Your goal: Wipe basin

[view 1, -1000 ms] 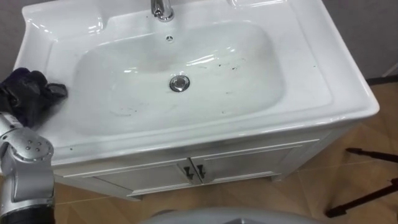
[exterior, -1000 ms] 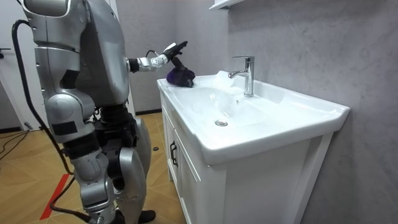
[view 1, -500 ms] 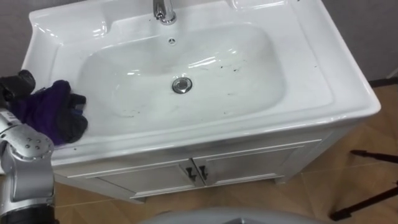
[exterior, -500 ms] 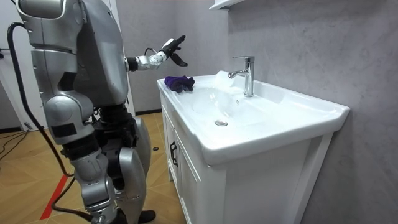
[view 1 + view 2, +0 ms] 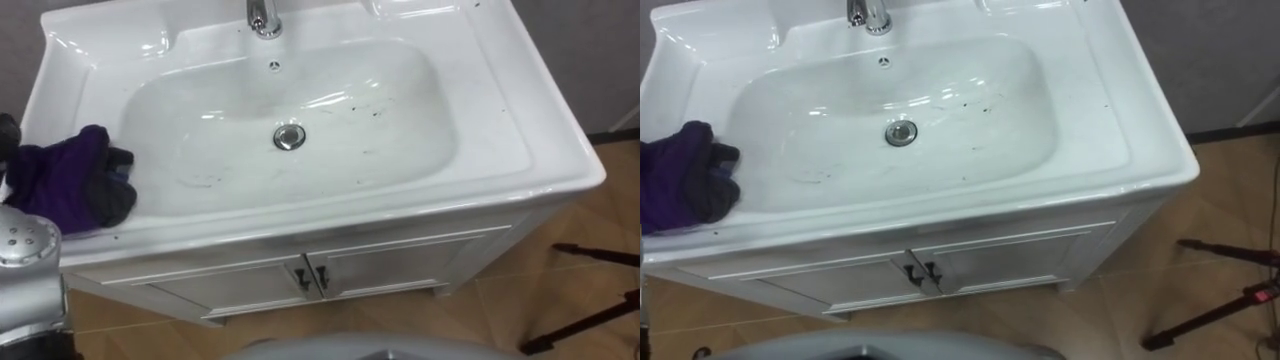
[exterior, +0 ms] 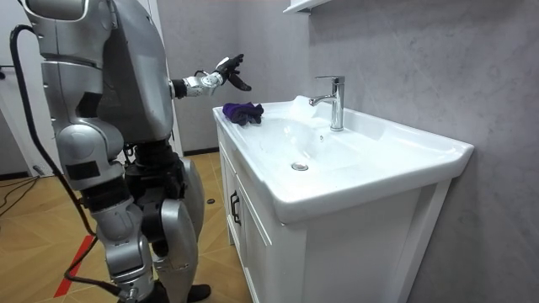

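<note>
Grey wall behind a white washbasin on its cabinet, left hand hovering above the left rim, fingers spread and empty, purple cloth bunched on that rim, dark smudges in the bowl, chrome tap at the back edge.

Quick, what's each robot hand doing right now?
Left hand: open, fingers spread, holding nothing, above the purple cloth.
Right hand: cannot be told.

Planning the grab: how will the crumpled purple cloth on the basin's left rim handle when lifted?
The crumpled purple cloth lies bunched in soft folds, so likely floppy and light. On the glossy basin rim it may slide when pushed.
</note>
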Controlling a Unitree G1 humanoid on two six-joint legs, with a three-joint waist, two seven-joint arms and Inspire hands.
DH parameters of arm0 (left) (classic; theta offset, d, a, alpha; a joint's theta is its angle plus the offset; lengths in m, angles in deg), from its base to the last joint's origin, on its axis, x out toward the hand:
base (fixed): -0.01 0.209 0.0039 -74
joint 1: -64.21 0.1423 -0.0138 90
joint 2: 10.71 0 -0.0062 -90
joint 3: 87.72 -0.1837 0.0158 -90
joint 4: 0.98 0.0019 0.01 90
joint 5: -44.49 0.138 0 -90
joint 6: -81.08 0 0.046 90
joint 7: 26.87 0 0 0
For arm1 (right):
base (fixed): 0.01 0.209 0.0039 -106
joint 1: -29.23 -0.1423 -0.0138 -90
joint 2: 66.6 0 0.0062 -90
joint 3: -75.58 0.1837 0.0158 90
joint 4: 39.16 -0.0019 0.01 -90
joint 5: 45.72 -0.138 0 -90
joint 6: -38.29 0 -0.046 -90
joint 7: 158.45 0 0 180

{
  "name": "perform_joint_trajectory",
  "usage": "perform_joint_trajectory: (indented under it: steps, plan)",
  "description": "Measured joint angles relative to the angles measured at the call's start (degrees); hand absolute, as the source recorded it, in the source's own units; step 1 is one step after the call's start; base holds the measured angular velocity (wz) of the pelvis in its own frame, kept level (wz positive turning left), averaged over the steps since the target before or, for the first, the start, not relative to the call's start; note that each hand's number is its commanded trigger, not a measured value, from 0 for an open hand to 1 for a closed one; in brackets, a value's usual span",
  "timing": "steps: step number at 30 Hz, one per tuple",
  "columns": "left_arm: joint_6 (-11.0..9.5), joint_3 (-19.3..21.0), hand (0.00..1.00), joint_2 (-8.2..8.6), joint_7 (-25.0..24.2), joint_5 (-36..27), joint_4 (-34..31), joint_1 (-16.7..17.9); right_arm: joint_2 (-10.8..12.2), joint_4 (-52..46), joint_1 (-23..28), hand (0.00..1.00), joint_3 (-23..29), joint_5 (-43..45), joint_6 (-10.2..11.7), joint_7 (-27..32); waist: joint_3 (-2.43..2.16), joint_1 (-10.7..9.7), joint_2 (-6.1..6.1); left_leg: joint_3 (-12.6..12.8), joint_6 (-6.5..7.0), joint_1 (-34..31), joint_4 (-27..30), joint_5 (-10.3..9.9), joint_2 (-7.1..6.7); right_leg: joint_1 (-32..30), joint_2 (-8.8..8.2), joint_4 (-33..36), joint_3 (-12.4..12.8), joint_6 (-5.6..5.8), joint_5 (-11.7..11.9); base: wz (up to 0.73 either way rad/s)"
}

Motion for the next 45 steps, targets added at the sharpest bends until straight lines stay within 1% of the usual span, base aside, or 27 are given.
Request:
perform_joint_trajectory:
  steps: [2, 3, 4, 6, 7, 9, 10, 11, 12, 14, 16, 20, 22, 23, 25, 26, 28, 29, 30, 31, 32, 34, 36, 38, 40, 43, 45]
  plan:
    - [-0.4, 1.6, 0.00, -0.12, 1.2, -0.1, -1.5, 0.0, 0.0, -0.1, 0.1, 0.00, 0.0, 0.1, 0.1, -0.1, 0.00, 0.3, 0.18, 0.0, 0.00, -0.1, 0.0, 0.0, 0.00, -0.1, -0.01, 0.0, 0.0, 0.00, 0.0, -0.03]
    - [-1.7, 2.6, 0.00, -0.62, 1.9, -0.2, -1.6, -0.1, -0.1, -0.1, 0.3, 0.00, -0.1, 0.1, 0.5, -0.1, -0.05, 1.1, 0.34, 0.0, 0.00, -0.1, 0.0, 0.0, 0.00, -0.2, -0.02, 0.0, 0.0, 0.00, 0.0, -0.05]
    - [-2.3, 3.7, 0.00, -1.28, 2.5, -0.3, -1.7, -0.2, -0.1, -0.1, 0.5, 0.00, -0.1, 0.1, 0.6, -0.2, -0.07, 1.6, 0.49, -0.2, 0.00, -0.2, 0.1, 0.0, -0.05, -0.2, -0.06, 0.0, -0.1, 0.00, 0.0, 0.00]
    - [-3.2, 5.8, 0.00, -1.69, 3.8, -1.3, -1.7, -0.4, -0.2, -0.1, 0.6, 0.00, 0.0, 0.1, 0.7, -0.2, -0.07, 2.2, 0.81, -0.3, 0.00, -0.4, 0.1, 0.0, -0.12, -0.2, -0.05, 0.0, -0.1, 0.04, 0.0, 0.07]
    - [-3.8, 7.3, 0.00, -1.70, 4.5, -2.6, -1.7, -0.5, -0.2, -0.2, 0.7, 0.00, 0.0, 0.0, 1.1, -0.2, -0.03, 2.9, 1.10, -0.3, 0.00, -0.5, 0.1, 0.0, -0.12, -0.3, -0.04, 0.0, -0.1, 0.04, 0.0, 0.05]
    - [-4.3, 9.7, 0.00, -1.71, 6.1, -4.5, -1.4, -0.5, -0.2, -0.6, 0.8, 0.00, 0.0, 0.0, 1.3, -0.2, 0.02, 3.4, 1.50, -0.3, 0.00, -0.6, 0.0, 0.0, -0.18, -0.3, -0.06, 0.0, -0.3, 0.10, -0.1, 0.07]
    - [-4.6, 11.2, 0.00, -1.71, 6.6, -5.9, -1.3, -0.3, -0.2, -1.1, 1.1, 0.00, 0.1, 0.3, 1.7, -0.2, 0.08, 4.3, 1.60, -0.3, 0.00, -0.6, 0.0, 0.0, -0.20, -0.3, -0.12, 0.0, -0.4, 0.11, -0.1, 0.04]
    - [-4.8, 11.9, 0.00, -1.71, 6.7, -6.8, -1.2, -0.1, -0.3, -1.4, 1.3, 0.00, 0.2, 0.6, 1.9, -0.2, 0.14, 4.6, 1.57, -0.3, 0.00, -0.6, 0.0, 0.0, -0.22, -0.3, -0.15, 0.0, -0.4, 0.13, -0.1, 0.00]
    - [-5.3, 13.3, 0.00, -1.71, 7.1, -8.1, -0.7, 0.8, -0.4, -1.6, 1.7, 0.00, 0.3, 1.4, 2.3, -0.2, 0.20, 5.0, 1.98, -0.4, 0.00, -0.6, 0.0, 0.0, -0.33, -0.3, -0.26, 0.0, -0.8, 0.22, -0.2, 0.06]
    - [-5.8, 14.5, 0.00, -1.71, 7.2, -9.7, 1.7, 1.7, -0.6, -1.8, 1.8, 0.00, 1.1, 1.8, 2.3, -0.3, 0.18, 6.2, 2.41, -0.9, 0.18, -0.7, 0.0, 0.1, -0.62, -0.3, -0.52, 0.1, -0.9, 0.40, -0.3, 0.07]
    - [-5.9, 16.3, 0.00, -1.71, 7.2, -13.8, 4.9, 3.8, -0.9, -2.2, 2.4, 0.00, 1.4, 1.7, 2.3, -0.8, -0.22, 7.3, 2.90, -1.5, 0.38, -0.8, 0.0, 0.2, -1.09, -0.3, -0.89, 0.2, -1.0, 0.76, -0.6, 0.10]
    - [-5.9, 17.6, 0.00, -1.71, 7.5, -18.4, 9.4, 7.7, -0.9, -2.8, 3.4, 0.00, 1.4, 2.2, 2.1, -2.0, -0.32, 7.9, 2.57, -3.2, 0.39, -0.9, 0.0, 0.2, -1.69, 0.0, -1.32, 0.3, -2.2, 1.11, -0.9, 0.19]
    - [-5.9, 17.6, 0.00, -1.71, 7.4, -21.6, 14.9, 8.7, -1.0, -3.6, 3.6, 0.00, 1.4, 2.8, 1.7, -2.1, -0.37, 8.3, 2.27, -3.2, 0.60, -1.5, 0.1, 0.4, -1.97, -0.1, -1.67, 0.4, -3.2, 1.32, -1.0, 0.21]
    - [-5.9, 17.6, 0.00, -1.71, 7.3, -22.4, 16.3, 9.2, -1.0, -3.9, 3.6, 0.00, 1.3, 2.8, 1.7, -2.3, -0.44, 8.4, 2.11, -3.2, 0.71, -1.6, 0.1, 0.4, -2.05, -0.3, -1.75, 0.5, -3.2, 1.36, -1.0, 0.11]
    - [-6.1, 17.1, 0.00, -1.31, 7.1, -27.1, 20.9, 10.6, -0.7, -4.3, 4.1, 0.00, 1.1, 2.3, 1.7, -2.5, -0.41, 8.3, 1.43, -3.9, 0.83, -1.6, 0.1, 0.5, -2.27, 0.0, -1.87, 0.3, -3.5, 1.51, -1.1, 0.10]
    - [-6.1, 16.8, 0.00, -0.97, 7.1, -28.3, 21.5, 10.9, -0.7, -4.4, 4.3, 0.00, 1.1, 2.4, 1.7, -2.6, -0.36, 8.4, 1.31, -3.9, 0.84, -1.6, 0.1, 0.5, -2.34, 0.0, -1.94, 0.2, -3.8, 1.58, -1.2, 0.18]
    - [-6.1, 15.5, 0.00, 0.79, 7.1, -31.2, 22.7, 12.1, -0.6, -5.1, 4.5, 0.00, 1.2, 2.8, 1.6, -2.6, -0.41, 8.6, 0.42, -4.7, 0.94, -1.9, 0.1, 0.6, -2.60, 0.1, -2.18, 0.1, -4.7, 1.75, -1.3, 0.19]
    - [-6.2, 15.1, 0.00, 1.01, 7.1, -31.6, 23.6, 12.2, -0.6, -5.1, 4.5, 0.00, 1.2, 3.0, 1.6, -2.5, -0.46, 8.6, 0.23, -4.7, 1.01, -1.9, 0.1, 0.6, -2.63, 0.1, -2.22, 0.1, -4.8, 1.76, -1.3, 0.12]
    - [-6.4, 13.9, 0.00, 0.98, 6.9, -31.8, 26.7, 12.7, -0.7, -5.0, 4.5, 0.00, 1.2, 3.3, 1.4, -2.4, -0.28, 8.7, -0.26, -4.7, 1.05, -1.8, 0.1, 0.6, -2.67, 0.2, -2.29, 0.2, -5.0, 1.79, -1.3, 0.07]
    - [-6.5, 12.5, 0.00, 1.00, 6.1, -31.8, 30.4, 12.7, -0.7, -5.0, 4.4, 0.00, 1.2, 3.3, 1.3, -2.4, -0.32, 8.6, -0.26, -4.8, 1.09, -1.7, 0.2, 0.6, -2.75, 0.5, -2.41, 0.2, -5.4, 1.85, -1.3, 0.09]
    - [-6.4, 11.7, 0.00, 1.02, 5.9, -31.8, 32.0, 12.6, -0.7, -5.1, 4.3, 0.00, 1.2, 3.4, 1.3, -2.4, -0.32, 8.6, -0.29, -4.9, 1.11, -1.6, 0.3, 0.6, -2.82, 0.7, -2.46, 0.2, -5.6, 1.90, -1.3, 0.11]
    - [-6.4, 9.4, 0.00, 1.75, 4.9, -31.8, 36.1, 12.7, -0.6, -5.1, 4.3, 0.00, 1.2, 4.3, 1.3, -2.4, -0.23, 8.3, -0.75, -4.9, 1.15, -1.7, 0.6, 0.6, -2.94, 0.8, -2.57, 0.3, -5.6, 2.08, -1.4, 0.08]
    - [-6.5, 8.8, 0.00, 2.03, 4.6, -31.9, 38.7, 12.8, -0.6, -5.1, 3.9, 0.00, 1.1, 4.3, 1.2, -2.5, -0.23, 8.3, -0.97, -4.7, 1.20, -1.7, 0.6, 0.6, -2.89, 0.8, -2.55, 0.3, -5.5, 2.08, -1.4, 0.00]
    - [-6.7, 6.7, 0.00, 2.28, 3.9, -31.9, 40.4, 13.3, -0.6, -5.0, 3.7, 0.00, 1.1, 4.2, 1.2, -2.5, -0.23, 7.9, -1.10, -4.7, 1.34, -1.7, 0.6, 0.7, -2.89, 0.8, -2.56, 0.3, -5.6, 2.09, -1.4, 0.02]
    - [-6.8, 3.9, 0.00, 3.36, 3.7, -31.8, 41.6, 14.6, -0.6, -4.3, 3.5, 0.00, 1.1, 4.0, 1.2, -2.6, -0.23, 7.6, -1.12, -4.4, 1.36, -1.6, 0.7, 0.7, -2.86, 0.9, -2.58, 0.5, -5.5, 2.09, -1.4, -0.02]
    - [-6.8, -0.5, 0.00, 4.34, 2.2, -31.6, 44.6, 14.5, -0.3, -4.2, 3.4, 0.00, 1.0, 4.0, 1.3, -3.3, -0.22, 7.0, -1.12, -4.2, 1.36, -1.5, 0.9, 0.7, -2.82, 0.9, -2.71, 1.0, -5.8, 2.02, -1.4, 0.00]
    - [-6.8, -2.1, 0.00, 4.99, 0.6, -30.4, 47.0, 14.2, -0.2, -3.9, 3.4, 0.00, 1.0, 4.3, 1.8, -4.2, -0.18, 6.4, -1.06, -4.1, 1.36, -1.5, 0.9, 0.7, -2.78, 0.9, -2.74, 1.1, -5.9, 1.99, -1.5, 0.02]
